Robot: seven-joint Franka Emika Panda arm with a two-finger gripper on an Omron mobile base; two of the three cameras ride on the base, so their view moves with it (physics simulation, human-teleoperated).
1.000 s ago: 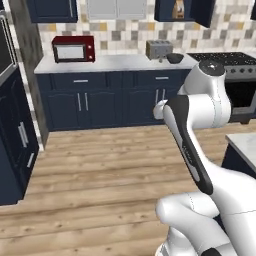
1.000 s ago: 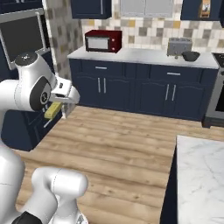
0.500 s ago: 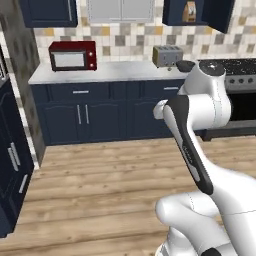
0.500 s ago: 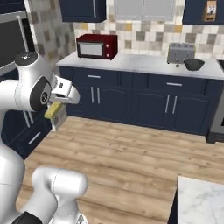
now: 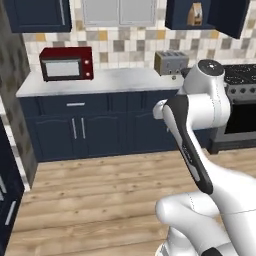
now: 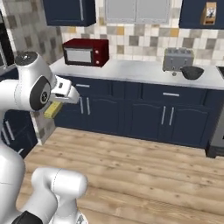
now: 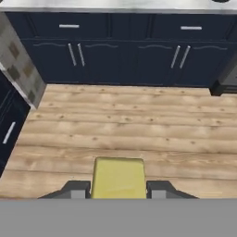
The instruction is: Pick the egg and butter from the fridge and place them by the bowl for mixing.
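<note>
1. Hand view: the butter [image 7: 118, 178], a pale-yellow block, is seen clamped between the two dark fingertips of the gripper [image 7: 118, 189], which is closed against its sides.
2. The block is held above the wooden floor [image 7: 139, 129], with nothing touching it from below.
3. Right base view: the butter [image 6: 52, 110] is seen as a yellow block just below the white hand, beside the arm's large round joint, at the left of the picture.
4. The gripper [image 6: 54, 109] is carried well apart from the counter, at about the height of the drawer fronts.
5. The bowl [image 6: 192, 72], dark and round, is seen standing on the pale counter [image 6: 131, 72], just beside the grey toaster [image 6: 178, 60] on its right.
6. A red microwave [image 6: 85, 51] is set near the left end of the same counter, well apart from the bowl.
7. Navy cabinets [image 6: 144, 113] are ranged below the counter.
8. Left base view: the toaster [image 5: 170, 62] and the microwave [image 5: 66, 63] are seen on the counter [image 5: 110, 80]; the spot beside the toaster is hidden by the white arm.
9. A stove [image 5: 242, 80] is placed right of the counter.
</note>
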